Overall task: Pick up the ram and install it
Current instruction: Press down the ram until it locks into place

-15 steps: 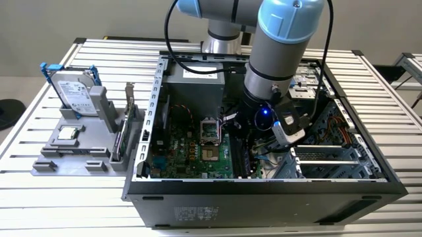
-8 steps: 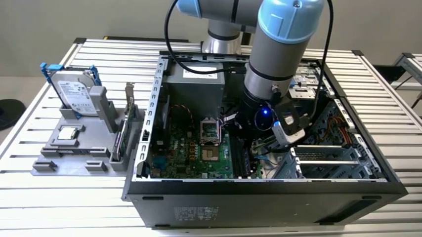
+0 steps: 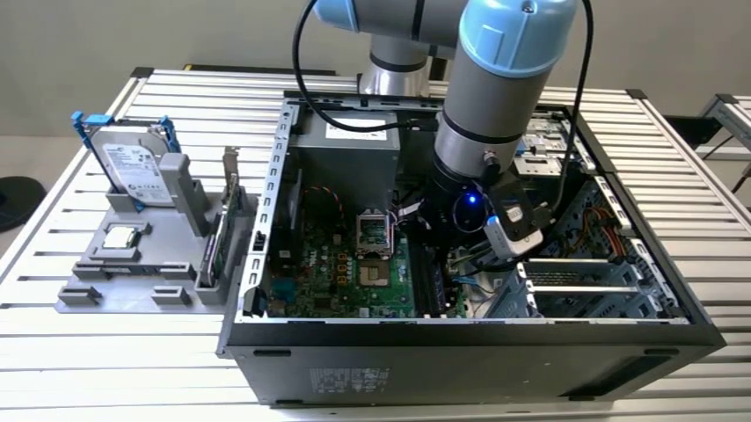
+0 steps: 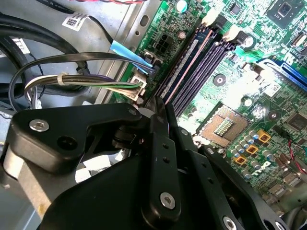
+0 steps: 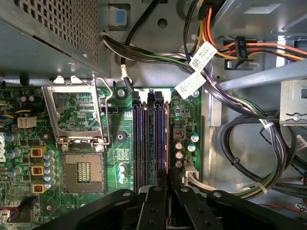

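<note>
An open computer case (image 3: pixel 470 352) lies on a slatted metal tabletop (image 3: pixel 105 352) beneath a plain grey wall. On the exterior view's left, a grey fixture tray (image 3: pixel 129 290) carries a hard drive (image 3: pixel 132 169), standing on edge, and a small square chip (image 3: pixel 121 236). The arm reaches down into the case, and the tool (image 5: pixel 168 184) sits low over the memory slots (image 5: pixel 151 139) of the green motherboard (image 4: pixel 249 105). The ram (image 5: pixel 168 143) stands on edge in a slot, its long axis parallel to the slot rows and running away from the tool towards the case wall. The tool's black fingers (image 5: pixel 156 203) are pressed together at about the middle of its length. The open processor socket (image 5: pixel 82 172) lies beside the slots. The ram's near end is hidden by the fingers, and its label cannot be made out.
</note>
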Available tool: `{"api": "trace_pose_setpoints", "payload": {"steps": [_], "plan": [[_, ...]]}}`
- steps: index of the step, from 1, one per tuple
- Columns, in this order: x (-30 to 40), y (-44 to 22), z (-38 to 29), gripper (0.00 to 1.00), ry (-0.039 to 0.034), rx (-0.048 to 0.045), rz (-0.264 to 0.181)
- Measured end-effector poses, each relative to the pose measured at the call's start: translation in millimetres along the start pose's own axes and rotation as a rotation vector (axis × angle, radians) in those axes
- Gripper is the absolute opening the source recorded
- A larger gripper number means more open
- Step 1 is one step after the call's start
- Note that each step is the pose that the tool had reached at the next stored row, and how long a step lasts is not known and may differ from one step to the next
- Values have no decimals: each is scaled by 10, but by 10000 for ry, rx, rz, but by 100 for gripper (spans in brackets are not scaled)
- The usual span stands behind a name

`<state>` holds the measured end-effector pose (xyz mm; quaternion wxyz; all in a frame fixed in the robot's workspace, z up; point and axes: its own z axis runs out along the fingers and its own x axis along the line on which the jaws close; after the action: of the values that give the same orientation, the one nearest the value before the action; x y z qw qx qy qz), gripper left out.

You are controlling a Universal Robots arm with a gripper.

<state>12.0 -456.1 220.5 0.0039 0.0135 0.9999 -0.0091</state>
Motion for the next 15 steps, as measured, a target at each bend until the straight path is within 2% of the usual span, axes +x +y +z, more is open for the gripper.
{"api": "trace_pose_setpoints", "payload": {"steps": [15], "plan": [[-22, -6, 4, 0, 12, 2, 1]]}}
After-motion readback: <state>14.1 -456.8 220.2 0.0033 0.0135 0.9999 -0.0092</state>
